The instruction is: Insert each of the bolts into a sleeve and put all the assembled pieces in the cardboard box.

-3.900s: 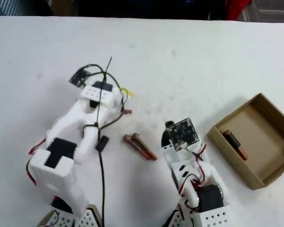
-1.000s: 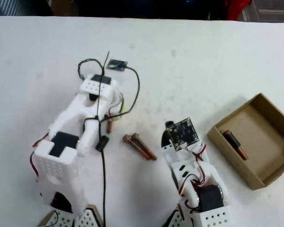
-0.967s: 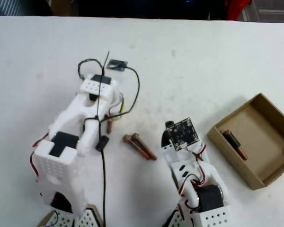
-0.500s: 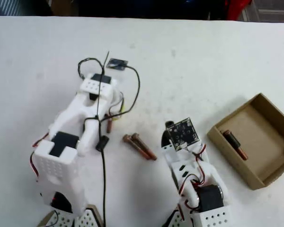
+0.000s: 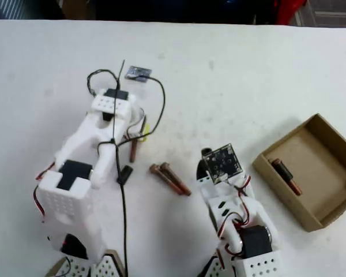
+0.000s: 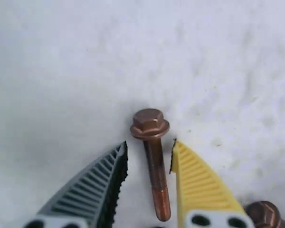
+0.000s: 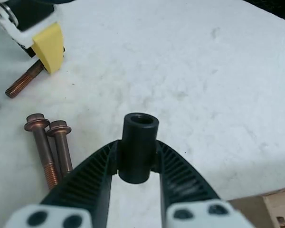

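High view, left to right: the left gripper (image 5: 137, 136) is down on the white table (image 5: 248, 75), its jaws parted to a narrow V that straddles a copper-coloured bolt (image 5: 134, 150) lying flat. The left wrist view shows a sliver of table on either side of the shank, so neither finger looks to be pressing on it. The hex head pokes out beyond the fingertips and the threaded end points back toward the wrist. Just beside it, toward the middle of the table, two loose bolts (image 5: 170, 179) lie side by side, touching, with their heads together. Next over, the right gripper (image 7: 137, 144) is clamped on a short black sleeve (image 7: 140, 127), whose open bore faces away from the wrist. At far right the cardboard box (image 5: 320, 158) holds one assembled piece (image 5: 285, 175) along the wall nearest the arms.

The step in hand appears to be picking up the next bolt to mate it with the sleeve. The next move likely calls for closing on the shank, lifting, and lining the threaded end up with the bore. That looks awkward, since the threaded end faces the wrist. The bolt looks slim, hard and apt to roll. The sleeve is a plain dark tube, its bore seemingly just wide enough for the shank.
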Robot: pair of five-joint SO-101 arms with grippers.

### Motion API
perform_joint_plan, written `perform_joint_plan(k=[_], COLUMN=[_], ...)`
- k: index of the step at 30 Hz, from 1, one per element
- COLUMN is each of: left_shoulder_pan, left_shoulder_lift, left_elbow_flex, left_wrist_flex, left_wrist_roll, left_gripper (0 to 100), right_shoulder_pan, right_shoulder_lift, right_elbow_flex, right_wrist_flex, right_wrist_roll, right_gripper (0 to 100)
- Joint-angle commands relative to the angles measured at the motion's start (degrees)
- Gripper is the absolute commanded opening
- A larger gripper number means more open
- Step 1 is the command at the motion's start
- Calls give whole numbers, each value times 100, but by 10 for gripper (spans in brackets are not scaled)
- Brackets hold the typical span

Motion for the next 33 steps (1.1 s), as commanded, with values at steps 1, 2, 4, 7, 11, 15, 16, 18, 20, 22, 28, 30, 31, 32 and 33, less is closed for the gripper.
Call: perform_joint_plan(k=[1, 2, 4, 7, 11, 15, 16, 18, 20, 22, 28, 30, 31, 32, 33], left_shoulder_pan=[-40, -40, -66, -40, -48, -31, -31, -57, -66, -40, -40, -31, -31, -31, -31], left_shoulder_lift=[-48, -48, -4, 198, 426, 444, 444, 462, 453, 444, 391, 251, 145, 22, -110], left_elbow_flex=[-255, -246, -237, -290, -299, -308, -343, -387, -387, -378, -571, -703, -774, -826, -853], left_wrist_flex=[-281, -369, -466, -484, -642, -686, -703, -686, -686, -677, -264, -9, 123, 220, 325], left_wrist_roll=[-26, -26, -26, 9, 18, -18, -26, 9, 9, 9, -26, -26, -9, 9, 9], left_gripper=[181, 181, 181, 181, 172, 43, 13, 35, 20, 21, 21, 20, 20, 20, 20], right_shoulder_pan=[57, 57, 57, 57, 57, 57, 57, 57, 57, 57, 40, 31, 22, 22, 22], right_shoulder_lift=[-66, -66, -66, -66, -66, -66, -66, -66, -66, -66, -66, -66, -66, -66, -66], right_elbow_flex=[-53, -53, -53, -53, -53, -53, -53, -53, -53, -53, 9, 35, 35, 35, 35], right_wrist_flex=[-119, -119, -119, -119, -119, -119, -119, -119, -119, -119, -154, -154, -154, -154, -154], right_wrist_roll=[-9, -9, -9, -9, -9, -9, -9, -9, -9, -9, -9, -9, -9, -9, -9], right_gripper=[17, 17, 17, 17, 17, 17, 17, 17, 17, 17, 17, 17, 17, 17, 17])
